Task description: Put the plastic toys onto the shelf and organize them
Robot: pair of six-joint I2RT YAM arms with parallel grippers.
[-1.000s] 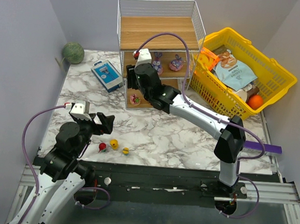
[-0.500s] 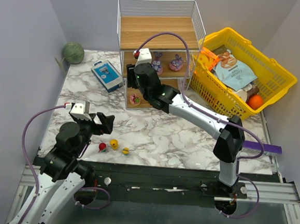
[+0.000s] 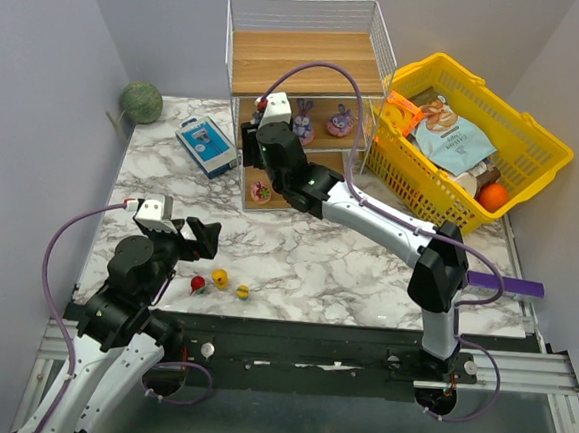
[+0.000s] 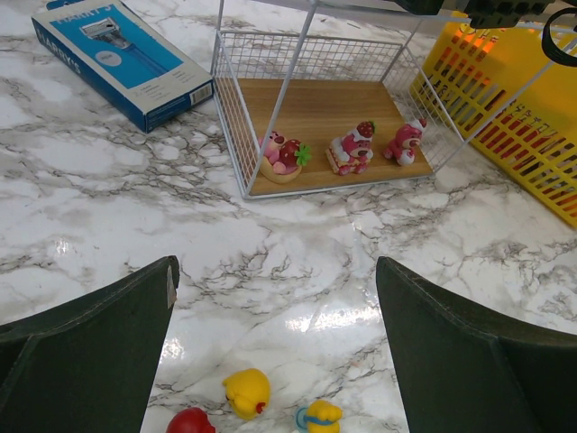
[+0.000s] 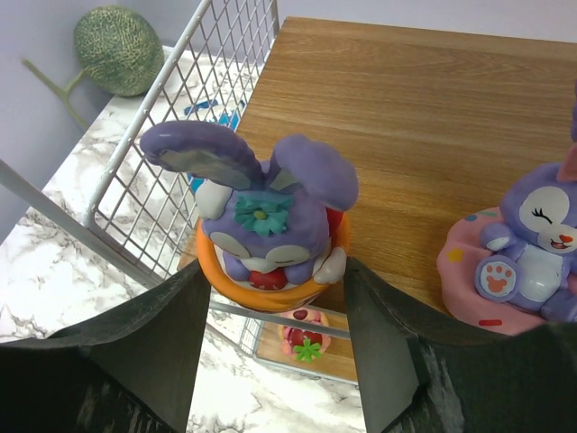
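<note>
The left gripper [image 3: 188,252] hangs over the 8 o'clock corner of the counter [image 3: 365,273], jaws spread wide with nothing between them. Just at its 4 o'clock, loose on the marble, lie a red-haired toy [image 3: 197,284], a yellow toy [image 3: 220,278] and a second yellow toy [image 3: 241,293] (this last one shows a blue band in the left wrist view). A blue-white box [image 3: 206,146] lies at 11 o'clock, just beside the shelf [image 3: 302,62], which stands at 12 o'clock. A row of pink-red cake-like toys [image 4: 352,149] stands on its bottom board. At the middle board's front left edge, a bunny-eared toy [image 5: 266,225] in an orange cup stands upright between the fingers of the right gripper [image 5: 277,271]. They flank it closely, but I cannot tell whether they press it. A second bunny [image 5: 532,244] sits at its 3 o'clock. The yellow basket [image 3: 536,146] lies at 2 o'clock.
</note>
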